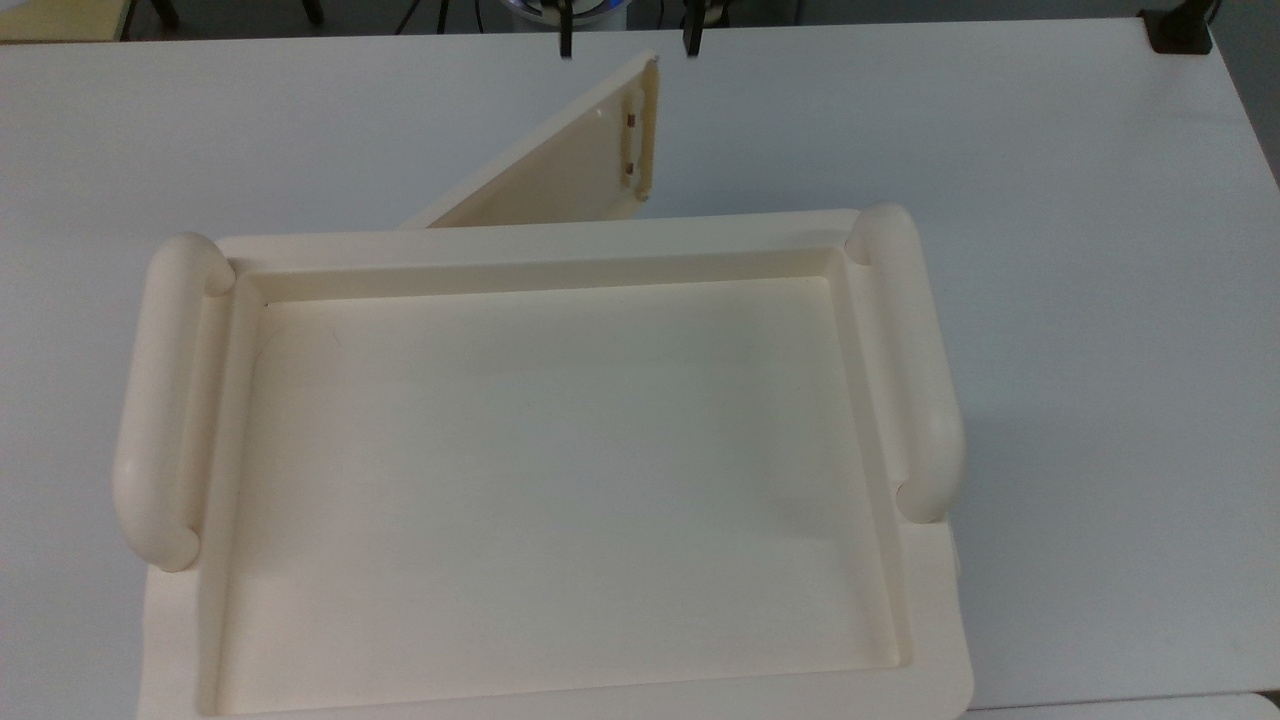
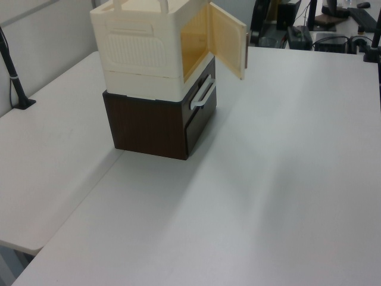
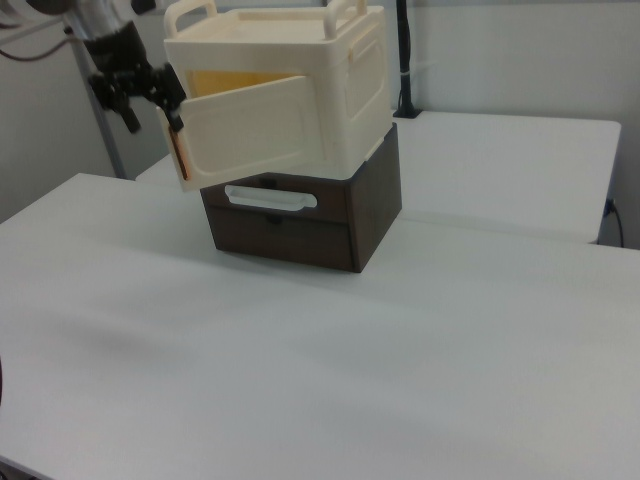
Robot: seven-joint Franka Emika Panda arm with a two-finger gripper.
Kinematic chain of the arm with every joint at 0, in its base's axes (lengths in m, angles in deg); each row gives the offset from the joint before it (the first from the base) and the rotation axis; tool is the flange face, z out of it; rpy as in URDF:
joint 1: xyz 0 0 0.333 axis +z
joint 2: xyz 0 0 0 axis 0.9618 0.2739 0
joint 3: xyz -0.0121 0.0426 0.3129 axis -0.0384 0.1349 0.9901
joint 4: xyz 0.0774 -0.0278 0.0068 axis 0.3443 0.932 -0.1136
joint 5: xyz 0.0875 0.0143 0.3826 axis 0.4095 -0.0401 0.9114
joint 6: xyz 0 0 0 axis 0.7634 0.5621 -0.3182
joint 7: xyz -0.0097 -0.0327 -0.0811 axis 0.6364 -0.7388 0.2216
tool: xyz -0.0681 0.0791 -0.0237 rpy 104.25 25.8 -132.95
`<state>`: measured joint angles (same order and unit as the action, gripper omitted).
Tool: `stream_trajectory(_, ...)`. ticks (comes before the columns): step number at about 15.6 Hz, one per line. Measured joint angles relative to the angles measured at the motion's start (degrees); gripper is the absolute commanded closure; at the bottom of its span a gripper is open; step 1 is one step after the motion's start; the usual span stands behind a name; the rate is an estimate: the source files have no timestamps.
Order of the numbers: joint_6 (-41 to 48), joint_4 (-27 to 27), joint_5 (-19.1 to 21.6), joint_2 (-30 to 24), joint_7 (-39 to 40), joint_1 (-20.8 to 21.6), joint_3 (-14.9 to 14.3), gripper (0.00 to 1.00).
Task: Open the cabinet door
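Note:
The cabinet door stands swung well out from the cream cabinet, with two small copper fittings by the strip at its free edge. In the left view the door hangs open and shows a yellowish inside. My gripper is at the top view's upper edge, its two black fingertips spread wide on either side of the door's free edge and apart from it. In the right view the gripper is open just left of the door.
The cream cabinet sits on a dark brown drawer unit with a white handle. Thick rounded bars flank the recessed top. A white table spreads around it. A black pole stands at the left view's left.

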<state>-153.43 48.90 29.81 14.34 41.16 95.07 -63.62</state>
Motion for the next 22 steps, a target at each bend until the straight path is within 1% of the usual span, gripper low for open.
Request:
stream_trajectory(2, 0.0, -0.4, 0.2, -1.9, 0.2, -0.1, 0.0, 0.0)
stream_trajectory(5, 0.0, -1.6, 0.4, -2.7, 0.2, -0.6, 0.0, 0.0)
stream_trajectory(7, -0.4, -2.2, 0.6, -2.7, 0.3, -0.6, 0.0, 0.0)
stream_trajectory(10, -3.7, -2.3, 1.2, -2.2, 0.1, -0.6, 0.3, 0.0)
stream_trajectory(15, -4.3, -1.9, 1.3, 0.0, 0.0, -0.9, 0.2, 0.0)
stream_trajectory(22, -3.5, -0.6, 1.3, 0.6, 1.7, -6.9, -0.2, 0.0)
